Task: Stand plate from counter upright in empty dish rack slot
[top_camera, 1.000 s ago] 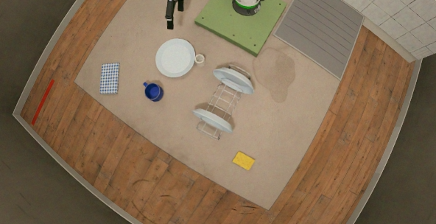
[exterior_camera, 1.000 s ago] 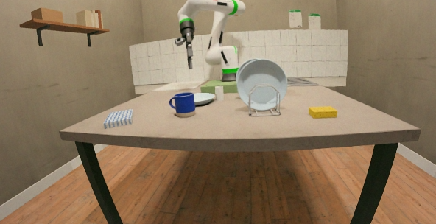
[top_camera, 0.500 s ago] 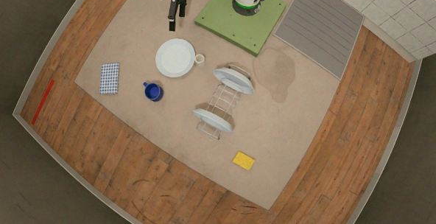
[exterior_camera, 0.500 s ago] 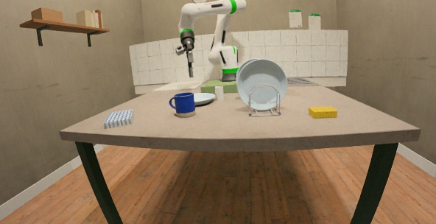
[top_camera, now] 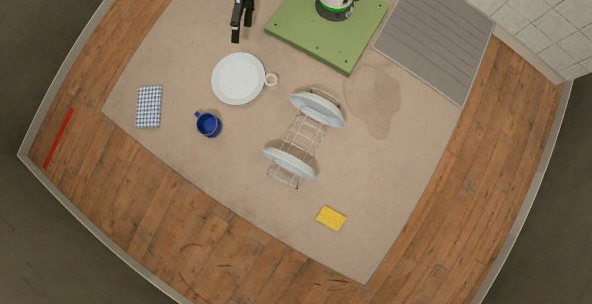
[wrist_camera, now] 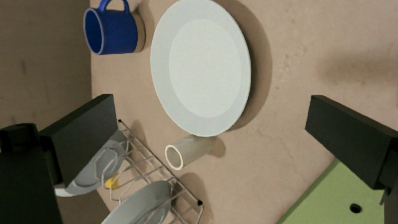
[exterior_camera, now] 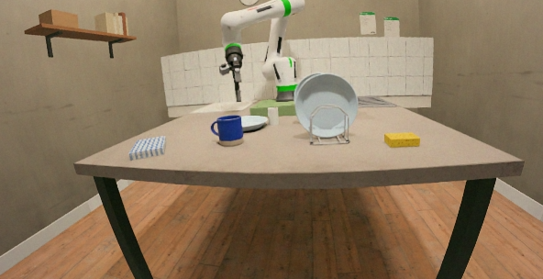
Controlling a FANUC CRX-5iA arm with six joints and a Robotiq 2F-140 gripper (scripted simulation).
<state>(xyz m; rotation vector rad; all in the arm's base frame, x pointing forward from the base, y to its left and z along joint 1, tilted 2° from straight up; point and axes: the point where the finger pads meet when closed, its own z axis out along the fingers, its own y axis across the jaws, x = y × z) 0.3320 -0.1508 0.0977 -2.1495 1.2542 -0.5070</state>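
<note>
A pale blue-white plate point(top_camera: 238, 78) lies flat on the counter; it also shows in the wrist view point(wrist_camera: 201, 66) and in the exterior view point(exterior_camera: 253, 122). A small white cup point(top_camera: 270, 79) point(wrist_camera: 186, 152) stands at its rim. The wire dish rack point(top_camera: 303, 137) stands on the counter with a plate upright at its far end point(top_camera: 317, 109) and another at its near end point(top_camera: 288, 163); the slots between them are empty. My gripper point(top_camera: 239, 26) point(wrist_camera: 211, 112) hangs high above the counter behind the lying plate, fingers wide open and empty.
A blue mug point(top_camera: 208, 124) stands in front of the plate. A checked cloth point(top_camera: 149, 105) lies at the left, a yellow sponge point(top_camera: 330, 218) at the front right. The green robot base plate point(top_camera: 327, 19) and a grey drain mat point(top_camera: 433, 37) lie at the back.
</note>
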